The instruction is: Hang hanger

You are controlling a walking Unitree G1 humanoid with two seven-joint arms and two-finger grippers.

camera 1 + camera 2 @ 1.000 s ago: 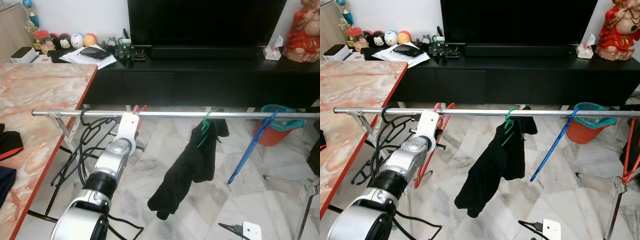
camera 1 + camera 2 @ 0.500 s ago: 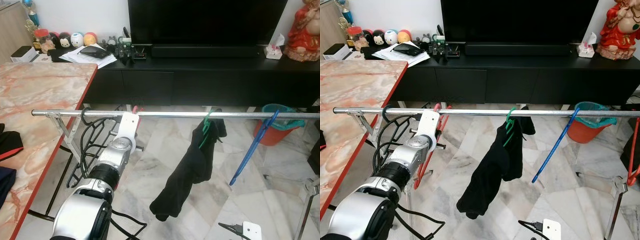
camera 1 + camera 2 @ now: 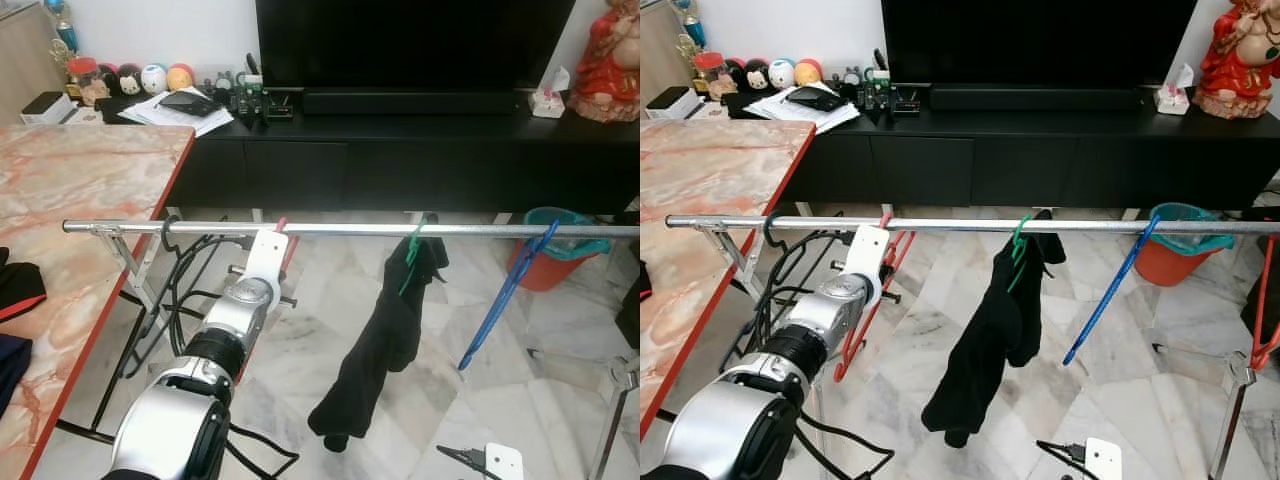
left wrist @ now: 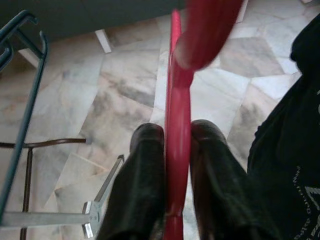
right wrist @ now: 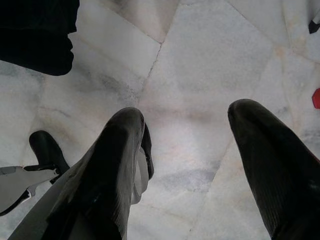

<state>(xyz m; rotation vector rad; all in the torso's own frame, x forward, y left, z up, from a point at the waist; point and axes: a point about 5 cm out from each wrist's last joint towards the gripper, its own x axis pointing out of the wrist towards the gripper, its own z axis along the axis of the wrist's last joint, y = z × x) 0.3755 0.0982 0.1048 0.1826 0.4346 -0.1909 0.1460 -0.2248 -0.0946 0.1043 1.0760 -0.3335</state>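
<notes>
The left pincer (image 4: 177,145) is reaching up to the metal rail (image 3: 1060,226), and its two black fingers (image 4: 145,165) are squeezing tight on the red hanger (image 3: 865,305). The hanger's hook is sitting right at the rail, just beside the arm's white wrist plate, while its red frame is hanging down beneath the rail over the marble floor (image 3: 300,330). Whether the hook is actually resting over the rail, I cannot tell. Further along the rail a green hanger (image 3: 1018,250) is carrying a black garment (image 3: 990,340) that is drooping toward the floor, and beyond it a blue hanger (image 3: 1105,295) is dangling at a slant. Near the rail's left end a black hanger (image 3: 175,275) is hooked on, next to the marble bench (image 3: 70,190). The right pincer (image 5: 187,145) is pointing down at the floor with its fingers spread wide, gripping nothing.
</notes>
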